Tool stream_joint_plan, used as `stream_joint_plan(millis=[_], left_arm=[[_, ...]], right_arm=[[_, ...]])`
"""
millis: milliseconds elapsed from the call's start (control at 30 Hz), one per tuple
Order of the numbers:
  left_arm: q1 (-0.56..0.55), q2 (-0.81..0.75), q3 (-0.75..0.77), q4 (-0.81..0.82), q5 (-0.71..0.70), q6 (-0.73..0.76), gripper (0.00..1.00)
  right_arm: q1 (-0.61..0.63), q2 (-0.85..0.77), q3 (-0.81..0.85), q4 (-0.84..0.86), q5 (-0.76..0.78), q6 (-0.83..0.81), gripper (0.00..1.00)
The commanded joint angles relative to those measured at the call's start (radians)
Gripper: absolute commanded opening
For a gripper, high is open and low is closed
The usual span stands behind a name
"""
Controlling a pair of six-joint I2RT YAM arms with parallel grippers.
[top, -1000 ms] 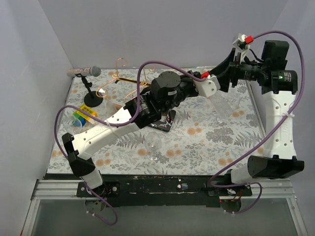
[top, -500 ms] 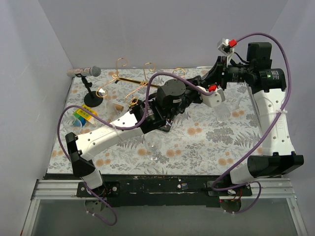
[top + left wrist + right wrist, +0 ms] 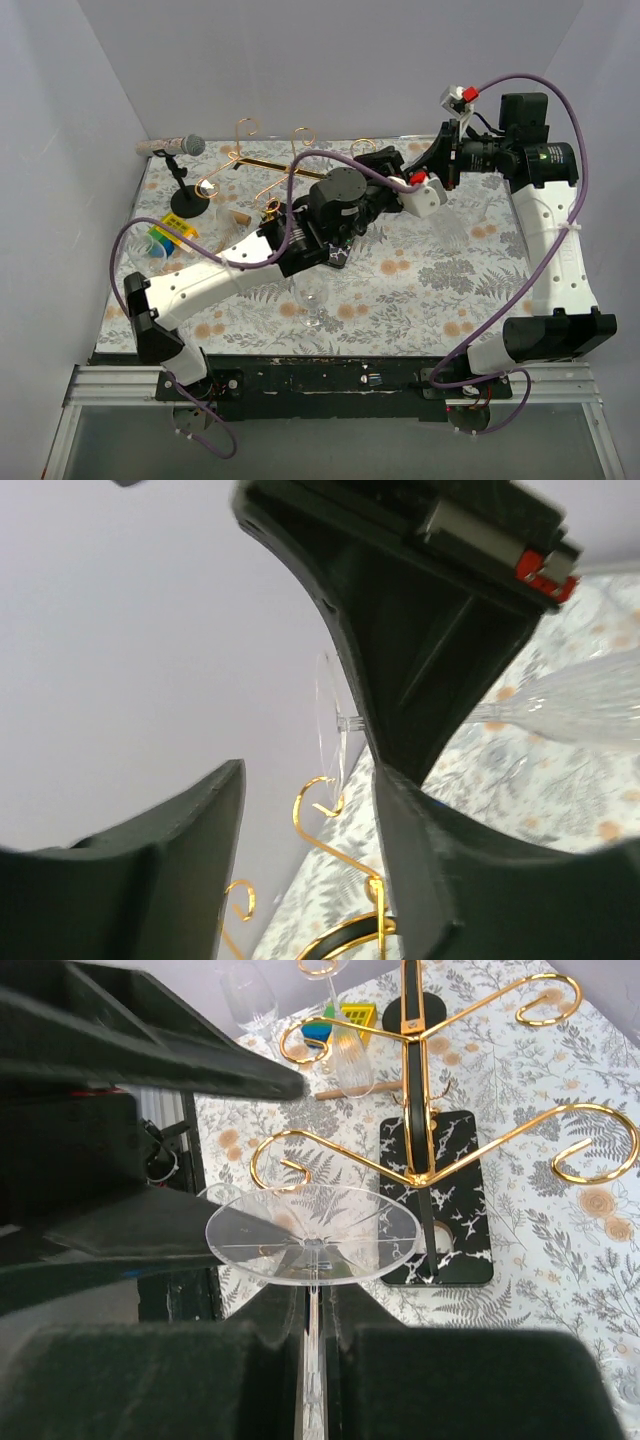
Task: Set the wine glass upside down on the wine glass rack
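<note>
The clear wine glass hangs in the air upside down. My right gripper [image 3: 314, 1305] is shut on its stem, and its round foot [image 3: 312, 1235] stands just past the fingertips. In the top view its bowl [image 3: 452, 222] shows faintly below the right gripper [image 3: 425, 185]. My left gripper [image 3: 305, 840] is open right beside it and holds nothing; the glass foot [image 3: 330, 715] sits beyond its fingers. The wine glass rack [image 3: 445, 1160], gold bent wire on a black veined base, stands below and ahead, its gold arms [image 3: 250, 165] spreading to the back left.
A second wine glass [image 3: 312, 295] stands on the floral cloth near the front. Another glass [image 3: 350, 1055] hangs at the rack's far arm. A black microphone stand [image 3: 185, 200] and coloured blocks [image 3: 165, 237] sit at the left.
My right gripper has closed on the glass stem, and my left gripper has opened and let go of it. The right arm shifted left toward the rack.
</note>
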Motion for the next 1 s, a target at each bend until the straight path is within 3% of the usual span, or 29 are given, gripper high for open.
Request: stream_joint_plan(millis=[0,167,233,367,433,567,700,867,967], left_arm=[[-0.016,-0.161,-0.063,0.011,0.112,-0.221,0.64],[-0.01,-0.284,-0.129,-0.005,0.137,-0.53,0.92],[0.013,-0.319,-0.127,-0.042,0.173,-0.656,0.96],[0.207,-0.365,-0.098,-0.099,0.469,-0.972,0.98],[0.347,-0.391,-0.133,-0.053,0.673,-1.148,0.98],[0.518,-0.382,-0.156,0.051,0.94,-1.461,0.98],[0.578,-0.324,-0.184,0.202,1.133,-1.728,0.98],[0.582,-0.259,-0.221,0.382,1.213,-1.923,0.98],[0.582,-0.209,-0.228,0.462,1.241,-2.031,0.91]], right_arm=[[-0.003,-0.042,-0.013,0.035,-0.014,-0.023,0.01],[-0.004,-0.044,-0.023,0.026,-0.028,-0.075,0.01],[-0.004,-0.041,-0.011,0.006,-0.039,-0.118,0.01],[-0.004,-0.036,0.032,-0.045,-0.077,-0.236,0.01],[-0.004,-0.048,0.039,-0.051,-0.097,-0.302,0.01],[-0.004,-0.105,-0.016,0.044,-0.165,-0.359,0.01],[-0.003,-0.113,-0.027,0.127,-0.258,-0.308,0.01],[0.003,-0.124,-0.061,0.241,-0.295,-0.205,0.01],[0.013,-0.128,-0.073,0.274,-0.303,-0.172,0.01]])
